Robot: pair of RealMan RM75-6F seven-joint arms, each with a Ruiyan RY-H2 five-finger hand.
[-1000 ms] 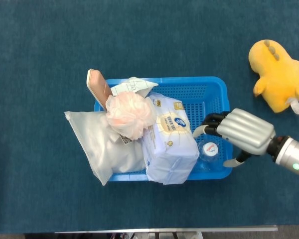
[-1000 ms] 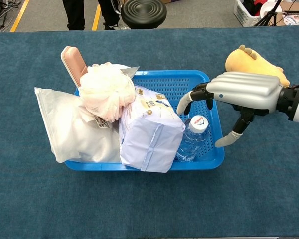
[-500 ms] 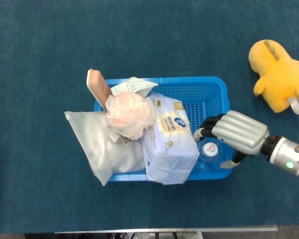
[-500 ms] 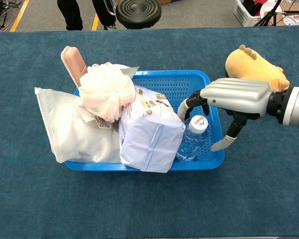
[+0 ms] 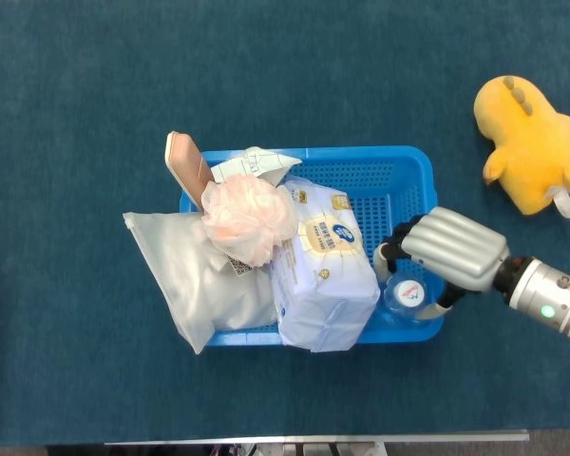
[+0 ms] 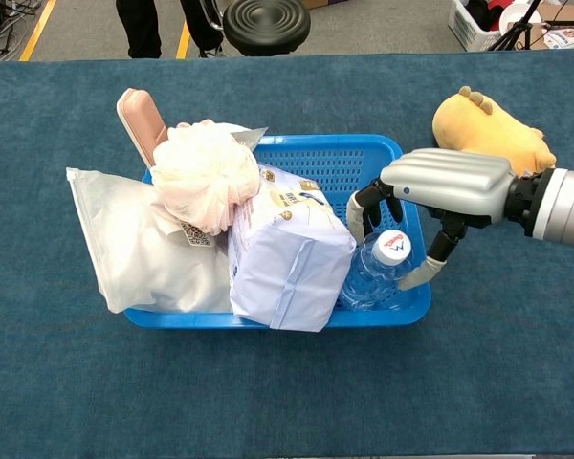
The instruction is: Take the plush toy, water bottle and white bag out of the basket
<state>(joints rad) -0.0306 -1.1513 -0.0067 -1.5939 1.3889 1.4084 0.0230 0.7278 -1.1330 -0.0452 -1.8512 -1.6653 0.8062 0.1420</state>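
One blue basket [image 5: 413, 161] sits mid-table on teal cloth [image 5: 95, 85], packed full. Largest item inside: white bag [image 5: 195, 275], frosted, lying at basket's left end, its corner sticking out over the rim; chest view shows same bag [image 6: 124, 244] leaning on left wall. Next: pale lilac pack [image 5: 323, 275], printed label on top, center of basket, lower end overhanging the near rim. Pink puff [image 5: 250, 217] rests on top, touching both bag and pack. Behind puff, a tan flat case [image 5: 185, 161] stands tilted at back-left corner, w/ a white paper piece [image 5: 256, 166] just beside it.

Plush toy [image 5: 532, 142], yellow, is already out: lies on cloth well apart from basket, to the far right, past the basket's right end. In chest view it shows partly behind the right hand [image 6: 488, 124].

Right hand [image 5: 446, 252] is over basket's right end, silver back up; chest view [image 6: 440, 191] shows dark fingers [image 6: 364, 206] curled down on one side of the bottle and thumb on the other, closing around its neck. Contact looks made but grip not fully clear.

Bottle [image 6: 373, 273], clear w/ white cap [image 6: 394, 246], is in basket's right-front corner, tilted, cap up toward the hand, body touching the lilac pack. Head view shows cap [image 5: 410, 293] just under the hand.

Left hand: neither view shows it.
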